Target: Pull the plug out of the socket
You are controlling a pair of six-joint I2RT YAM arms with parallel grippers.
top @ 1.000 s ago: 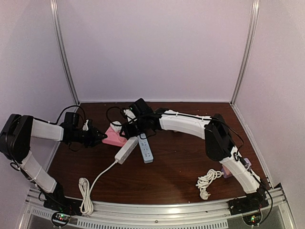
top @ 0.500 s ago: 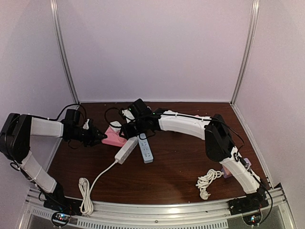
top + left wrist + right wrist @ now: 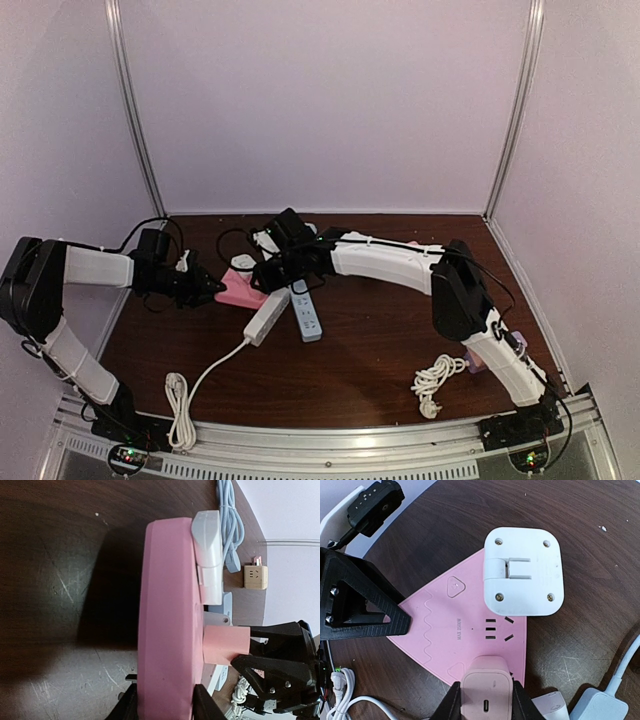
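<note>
Pink plug (image 3: 486, 687) is stuck in the pink socket (image 3: 445, 625) at the socket's 6 o'clock corner. The right pincer (image 3: 486, 702) squeezes the plug from both sides. The left pincer (image 3: 167, 707) grips the socket's edge. A white charger (image 3: 522, 572) sits at 1 o'clock on the socket. The socket is held above the tabletop (image 3: 600, 605).

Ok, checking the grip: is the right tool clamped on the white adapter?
No, the right tool grips the pink charger; the white adapter sits free beside it.

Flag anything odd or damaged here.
Nothing is broken or spilled. The white adapter overhangs the edge of the socket, and the table shows fine scratches.
</note>
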